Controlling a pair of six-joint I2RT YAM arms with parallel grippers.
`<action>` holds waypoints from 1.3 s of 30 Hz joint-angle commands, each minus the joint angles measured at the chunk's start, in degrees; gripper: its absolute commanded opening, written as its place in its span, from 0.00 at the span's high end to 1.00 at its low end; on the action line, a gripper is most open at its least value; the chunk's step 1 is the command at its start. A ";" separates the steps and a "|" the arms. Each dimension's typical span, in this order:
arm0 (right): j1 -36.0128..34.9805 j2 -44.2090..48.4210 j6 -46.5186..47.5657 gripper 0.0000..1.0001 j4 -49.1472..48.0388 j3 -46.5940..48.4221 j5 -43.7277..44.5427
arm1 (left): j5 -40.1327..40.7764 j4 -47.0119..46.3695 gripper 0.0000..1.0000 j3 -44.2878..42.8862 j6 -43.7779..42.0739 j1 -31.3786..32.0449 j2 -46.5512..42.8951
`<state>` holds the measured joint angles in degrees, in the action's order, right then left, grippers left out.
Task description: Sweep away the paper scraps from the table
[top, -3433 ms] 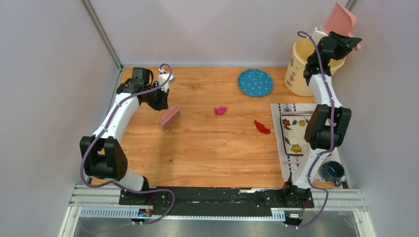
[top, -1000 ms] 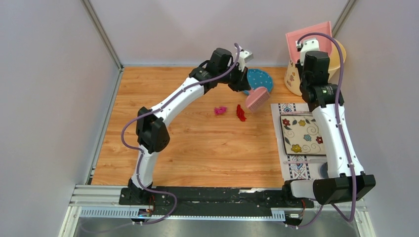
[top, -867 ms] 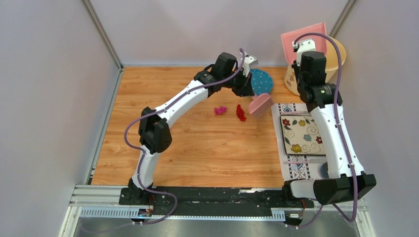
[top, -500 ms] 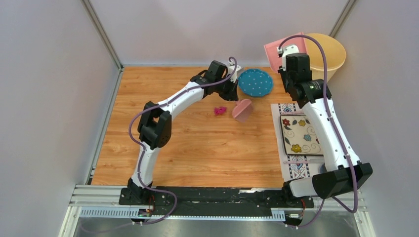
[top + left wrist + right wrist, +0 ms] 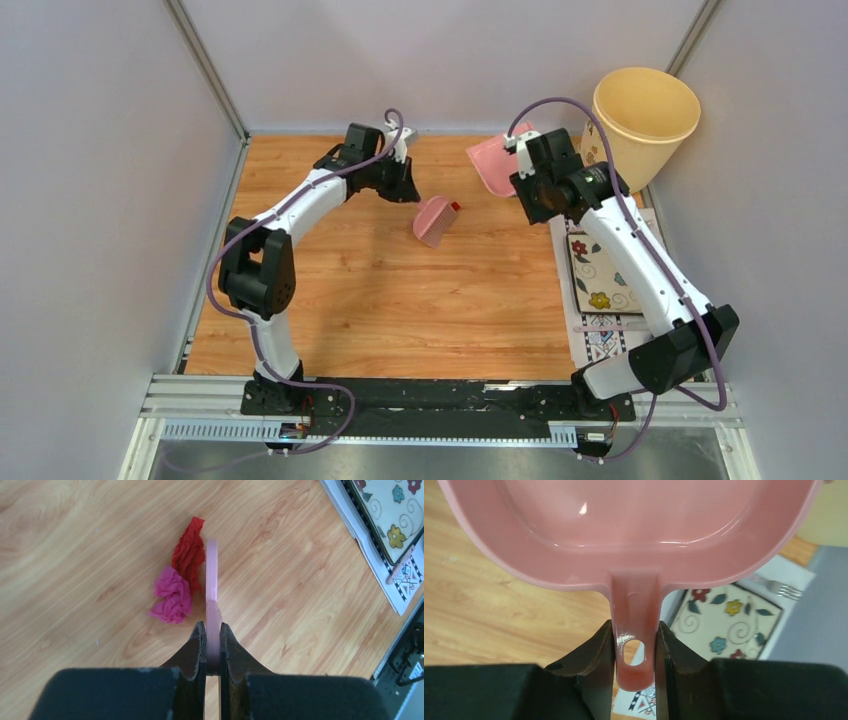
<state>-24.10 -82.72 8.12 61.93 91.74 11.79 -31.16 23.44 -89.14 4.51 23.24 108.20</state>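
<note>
My left gripper [image 5: 406, 187] is shut on the handle of the pale pink hand brush [image 5: 432, 221], which stands on the table [image 5: 380, 300] at the back middle. In the left wrist view the gripper [image 5: 212, 630] holds the brush [image 5: 212, 590] edge-on, with a red paper scrap [image 5: 189, 555] and a magenta paper scrap [image 5: 172, 597] touching its left side. Only a red bit [image 5: 455, 206] shows from above. My right gripper [image 5: 530, 170] is shut on the handle [image 5: 635, 645] of the pink dustpan [image 5: 490, 165], held tilted just right of the brush.
A yellow bin [image 5: 645, 115] stands at the back right corner. A white patterned placemat [image 5: 585, 330] with a flowered tile [image 5: 597, 275] lies along the right edge; it also shows in the left wrist view [image 5: 370, 555]. A fork [image 5: 781, 589] lies beside the tile [image 5: 729, 620].
The left arm has swept the brush leftwards, pushing the red scrap against the magenta one. The right arm has brought the dustpan down from above the bin to beside the brush.
</note>
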 commanded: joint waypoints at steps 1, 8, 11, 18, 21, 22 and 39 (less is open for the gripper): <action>-2.00 2.38 -3.99 1.00 2.75 -4.72 -9.67 | -5.75 0.99 1.00 2.48 0.05 -0.92 -5.09; -2.09 0.55 -7.14 1.00 5.04 -11.06 -16.88 | -8.76 5.90 1.00 -7.94 0.68 -1.09 -7.74; -2.27 -1.48 -7.77 1.00 6.53 -12.73 -18.91 | -5.34 8.81 1.00 -11.48 -1.43 -1.88 -7.39; -4.37 -4.02 -9.61 1.00 2.94 -16.59 -18.49 | 8.47 7.60 1.00 -10.01 -10.39 -3.12 -6.78; -7.45 -9.38 -9.09 1.00 3.37 -16.16 -14.61 | 13.04 5.48 1.00 -8.24 -12.59 -3.03 -4.94; -8.59 -12.87 -8.39 1.00 4.15 -15.81 -14.17 | 14.62 5.21 1.00 -7.63 -13.12 -3.12 -4.50; -9.13 -31.71 -0.66 1.00 -0.58 -5.70 -9.79 | -10.14 1.96 1.00 -8.77 -8.47 -0.22 6.41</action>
<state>-33.30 -111.35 3.92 63.68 83.72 -1.48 -31.11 25.71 -97.14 -5.82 20.84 113.45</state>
